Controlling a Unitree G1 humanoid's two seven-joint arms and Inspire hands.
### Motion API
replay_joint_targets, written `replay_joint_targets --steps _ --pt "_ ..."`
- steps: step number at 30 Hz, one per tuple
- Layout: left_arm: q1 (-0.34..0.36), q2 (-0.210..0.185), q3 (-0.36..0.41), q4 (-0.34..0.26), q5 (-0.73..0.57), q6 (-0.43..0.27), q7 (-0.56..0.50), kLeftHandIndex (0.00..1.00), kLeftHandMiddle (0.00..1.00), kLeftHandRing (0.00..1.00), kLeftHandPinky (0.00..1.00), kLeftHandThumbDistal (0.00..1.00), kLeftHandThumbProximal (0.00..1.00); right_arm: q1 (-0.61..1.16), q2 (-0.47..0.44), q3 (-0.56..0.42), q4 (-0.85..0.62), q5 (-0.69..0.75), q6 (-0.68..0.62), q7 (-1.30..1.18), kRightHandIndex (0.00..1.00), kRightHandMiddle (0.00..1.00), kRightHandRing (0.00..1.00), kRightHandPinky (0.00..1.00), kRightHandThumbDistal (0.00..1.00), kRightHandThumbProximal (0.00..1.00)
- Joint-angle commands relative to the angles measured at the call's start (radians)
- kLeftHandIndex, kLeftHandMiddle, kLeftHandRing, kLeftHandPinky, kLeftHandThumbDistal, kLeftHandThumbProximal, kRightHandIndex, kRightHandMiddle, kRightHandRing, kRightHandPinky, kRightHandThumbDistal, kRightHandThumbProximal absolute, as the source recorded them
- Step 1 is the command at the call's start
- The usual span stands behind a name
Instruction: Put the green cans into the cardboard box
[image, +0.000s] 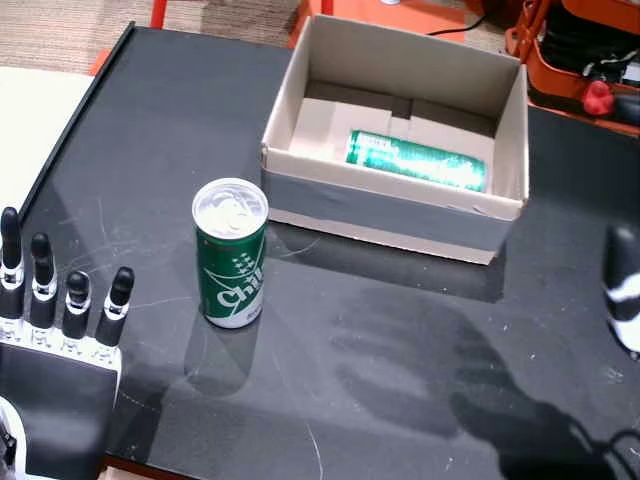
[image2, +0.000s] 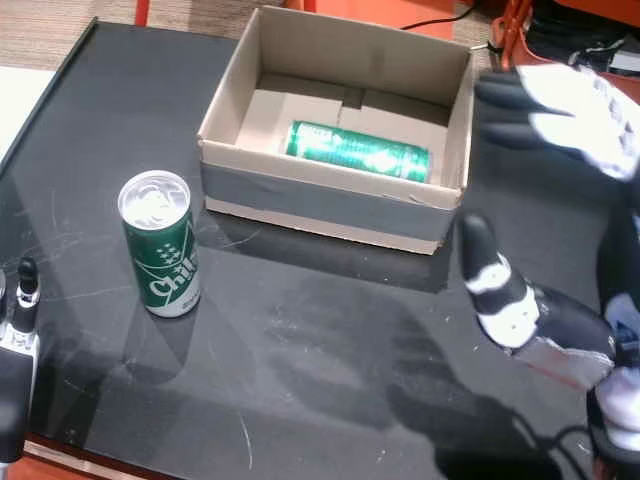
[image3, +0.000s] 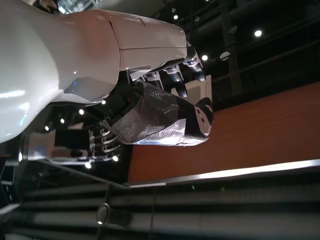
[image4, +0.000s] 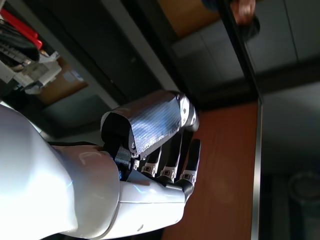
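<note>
Status: one green can lies on its side inside the cardboard box; a second, upright green can stands on the black surface, just ahead and to the right of the left hand. Left hand: fingers spread, holding nothing; right hand: fingers spread, empty, beside the box's right wall. Est. approx. half done; upright can remains to be grasped and boxed.

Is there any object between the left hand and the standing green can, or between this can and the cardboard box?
Nothing visible. Bare table separates the left hand from the upright can, and the can from the cardboard box, whose near wall it must clear.
</note>
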Motion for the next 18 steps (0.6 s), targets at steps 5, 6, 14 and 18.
replay_joint_targets --steps 5,6,14,18 --pt "0.012 0.014 0.012 -0.011 0.000 0.027 0.011 0.78 0.69 0.78 0.87 0.32 0.35 -0.011 0.007 0.024 0.250 0.059 0.018 0.029 0.63 0.68 0.73 0.80 0.68 0.49" --pt "0.014 0.013 0.013 -0.016 0.003 0.026 0.011 0.78 0.69 0.78 0.87 0.31 0.35 -0.023 -0.002 0.055 0.301 0.108 0.065 0.048 0.66 0.71 0.78 0.83 0.75 0.45" --pt "0.036 -0.024 0.033 -0.061 0.035 -0.102 -0.005 0.75 0.69 0.79 0.90 0.28 0.41 -0.036 -0.029 0.103 0.373 0.358 0.253 0.322 0.66 0.74 0.80 0.84 0.96 0.40" --pt "-0.021 -0.101 0.103 -0.018 0.283 -0.738 0.040 0.76 0.77 0.86 0.90 0.56 0.18 -0.007 -0.028 0.109 0.296 0.402 0.263 0.394 0.66 0.72 0.80 0.84 0.99 0.35"
